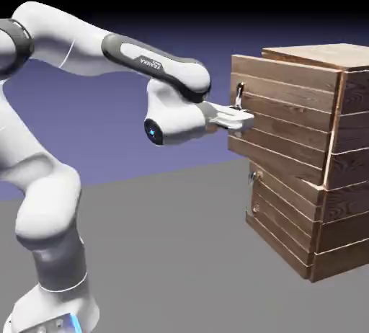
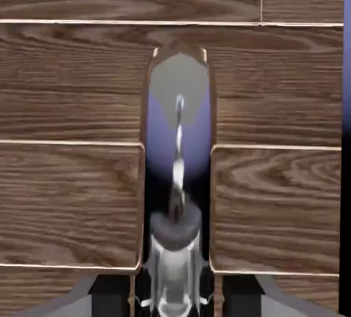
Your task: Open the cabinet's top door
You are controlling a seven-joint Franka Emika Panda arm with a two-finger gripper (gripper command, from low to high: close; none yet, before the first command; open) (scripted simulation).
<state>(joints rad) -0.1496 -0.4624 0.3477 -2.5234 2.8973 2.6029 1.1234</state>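
The brown plank cabinet (image 1: 346, 202) stands at the exterior view's right. Its top door (image 1: 288, 119) juts out a little toward the arm, ahead of the lower panel. My gripper (image 1: 243, 117) reaches level from the left and is open around the door's thin vertical metal handle (image 1: 239, 97), near its lower end. In the hand view the shiny handle (image 2: 178, 165) runs up the middle, close in front of the door's planks (image 2: 68, 199). The gripper (image 2: 175, 288) is open around the handle's lower part at the bottom edge.
Below the top door is the shorter lower panel (image 1: 281, 223) with its small handle (image 1: 253, 177). The grey table (image 1: 166, 252) stretches between the robot's base and the cabinet. The arm's elbow arches high at the left.
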